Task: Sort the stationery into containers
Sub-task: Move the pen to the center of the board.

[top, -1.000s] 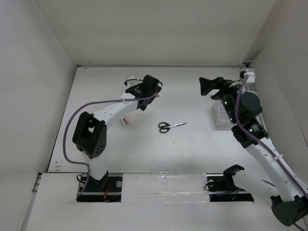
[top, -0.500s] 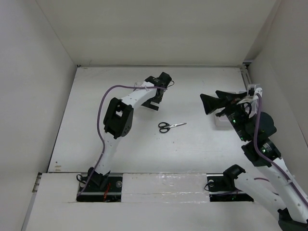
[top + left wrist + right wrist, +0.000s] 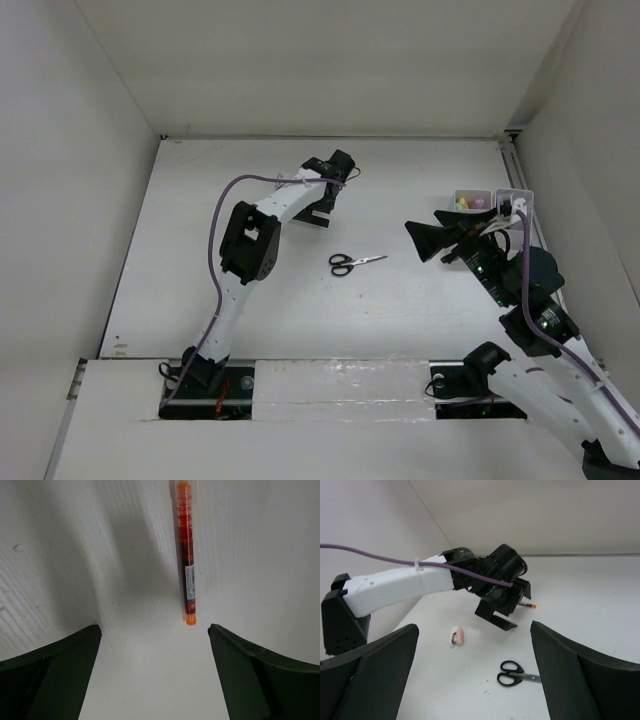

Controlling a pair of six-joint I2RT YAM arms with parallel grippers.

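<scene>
The left arm (image 3: 262, 215) stretches toward 12 o'clock, the left pincer (image 3: 154, 635) pointing downward, jaws wide apart. The right arm (image 3: 540, 320) folds at 3 o'clock, the right pincer (image 3: 422, 240) aimed toward 9 o'clock, spread and empty.

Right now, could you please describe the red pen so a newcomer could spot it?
On the white table, find the left gripper, open near the far centre. Just ahead of it lies the red pen: thin, orange-tipped, unlike the black-handled scissors and stubby pink eraser.
</scene>
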